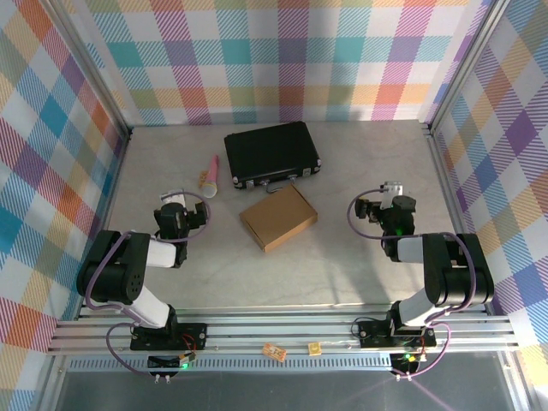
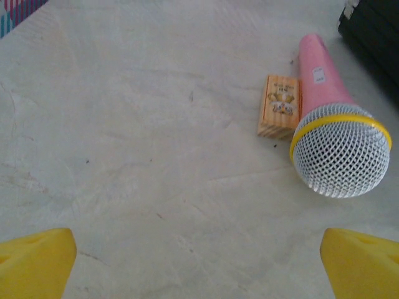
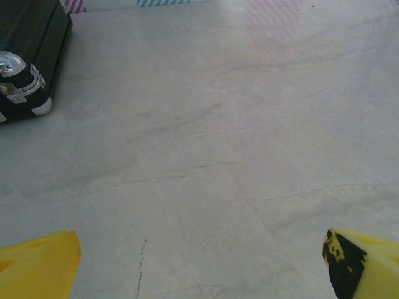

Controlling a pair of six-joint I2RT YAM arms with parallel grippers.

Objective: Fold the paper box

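Overhead and wrist views of the bench. **Hidden or unclear:** in each wrist view only the two yellow fingertips show, cut off at the lower corners. The black case (image 1: 271, 154) is cropped to a corner at the frame edge in both wrist views. The print on the small wooden block (image 2: 280, 106) cannot be read. A small pale mark between the case and the box is too small to identify.

**Count:** one paper box (image 1: 278, 217), one black case, one pink microphone (image 2: 330, 118) with a yellow band and mesh head, one small wooden block touching the microphone's handle, and two small orange pieces (image 1: 275, 351) on the rail below the bench's near edge.

**Paper box:** it lies flat near the bench centre, just nearer than the case and apart from both arms. Its long axis runs diagonally, from the near-left towards the far-right corner.

**Grippers:** the left gripper (image 2: 199, 268) is spread wide over bare bench near the microphone, holding nothing. The right gripper (image 3: 199, 268) is likewise spread wide over bare bench, also holding nothing.
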